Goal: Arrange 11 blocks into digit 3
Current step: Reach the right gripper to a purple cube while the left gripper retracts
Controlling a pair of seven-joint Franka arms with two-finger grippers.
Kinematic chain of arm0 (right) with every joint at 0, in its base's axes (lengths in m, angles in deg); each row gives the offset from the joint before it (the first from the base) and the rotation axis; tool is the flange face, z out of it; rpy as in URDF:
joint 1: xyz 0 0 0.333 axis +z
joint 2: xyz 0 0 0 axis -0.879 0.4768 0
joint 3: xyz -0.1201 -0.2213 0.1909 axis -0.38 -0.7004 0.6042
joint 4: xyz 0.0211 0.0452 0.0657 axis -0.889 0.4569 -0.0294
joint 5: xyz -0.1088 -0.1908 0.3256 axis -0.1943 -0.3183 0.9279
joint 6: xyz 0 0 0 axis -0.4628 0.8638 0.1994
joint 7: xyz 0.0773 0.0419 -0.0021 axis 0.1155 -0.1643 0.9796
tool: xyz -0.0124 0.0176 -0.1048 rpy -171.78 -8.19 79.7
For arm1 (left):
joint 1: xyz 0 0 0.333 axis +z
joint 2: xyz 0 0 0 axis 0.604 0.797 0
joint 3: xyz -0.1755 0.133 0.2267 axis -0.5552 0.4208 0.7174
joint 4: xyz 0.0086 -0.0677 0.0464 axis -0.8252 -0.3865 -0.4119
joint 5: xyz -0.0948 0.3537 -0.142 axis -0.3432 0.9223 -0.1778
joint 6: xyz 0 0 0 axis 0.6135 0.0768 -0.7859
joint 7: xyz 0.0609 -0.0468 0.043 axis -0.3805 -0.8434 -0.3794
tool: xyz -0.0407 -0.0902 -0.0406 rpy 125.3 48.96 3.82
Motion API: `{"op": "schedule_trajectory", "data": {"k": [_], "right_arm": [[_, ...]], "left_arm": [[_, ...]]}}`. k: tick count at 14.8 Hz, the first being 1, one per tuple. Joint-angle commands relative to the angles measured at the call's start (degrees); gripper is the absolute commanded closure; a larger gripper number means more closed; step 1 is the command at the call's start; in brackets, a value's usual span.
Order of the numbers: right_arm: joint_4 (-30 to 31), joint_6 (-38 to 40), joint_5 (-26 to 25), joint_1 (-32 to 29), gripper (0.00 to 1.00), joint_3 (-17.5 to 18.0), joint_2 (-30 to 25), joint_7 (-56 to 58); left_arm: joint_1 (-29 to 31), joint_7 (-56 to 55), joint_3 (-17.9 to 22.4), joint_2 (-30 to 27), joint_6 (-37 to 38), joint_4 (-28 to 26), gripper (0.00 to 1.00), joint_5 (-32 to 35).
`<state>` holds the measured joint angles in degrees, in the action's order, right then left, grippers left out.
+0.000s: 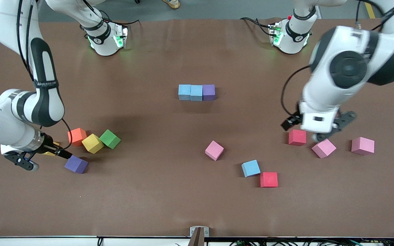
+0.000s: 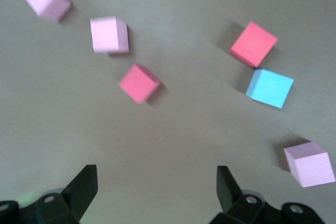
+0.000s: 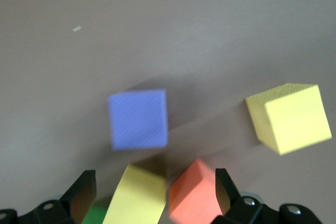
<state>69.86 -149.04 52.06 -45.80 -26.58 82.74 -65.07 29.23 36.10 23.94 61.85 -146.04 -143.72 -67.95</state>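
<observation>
**Top bar laid, next pick pending**

Three-cube bar (image 1: 197,92) sits mid-surface. Left pincer (image 1: 315,128) spread, empty, over red block (image 1: 297,137): centre it, avoid the pale pink cube (image 1: 324,148) beside. Right pincer (image 1: 41,157) spread, empty, near purple block (image 1: 76,164).

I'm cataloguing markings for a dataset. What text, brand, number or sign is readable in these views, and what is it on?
Small white lettering on the black band of the right arm: too small to read surely.
Round marks on the collars of both arm bases: too small to read.
Blocks and table: no text.
Wrist views: no text.
</observation>
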Motion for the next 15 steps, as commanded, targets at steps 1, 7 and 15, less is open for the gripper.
{"op": "schedule_trajectory", "data": {"k": [1, 7, 15], "right_arm": [[-5.9, 0.8, 3.6, -1.5, 0.0, 1.3, 5.9, 0.4], [-15.6, 9.1, 4.8, -2.4, 0.0, 2.0, 11.1, 0.4], [-16.9, 7.1, 4.6, -2.8, 0.0, 2.0, 15.3, 1.2]], "left_arm": [[3.0, 10.4, -0.8, -2.2, 1.8, 0.9, 0.0, 0.7], [6.7, 32.8, -0.4, -10.7, 5.0, -2.9, 0.0, -0.5], [8.0, 52.9, 9.1, -17.4, 7.3, -6.6, 0.0, -7.5]]}}
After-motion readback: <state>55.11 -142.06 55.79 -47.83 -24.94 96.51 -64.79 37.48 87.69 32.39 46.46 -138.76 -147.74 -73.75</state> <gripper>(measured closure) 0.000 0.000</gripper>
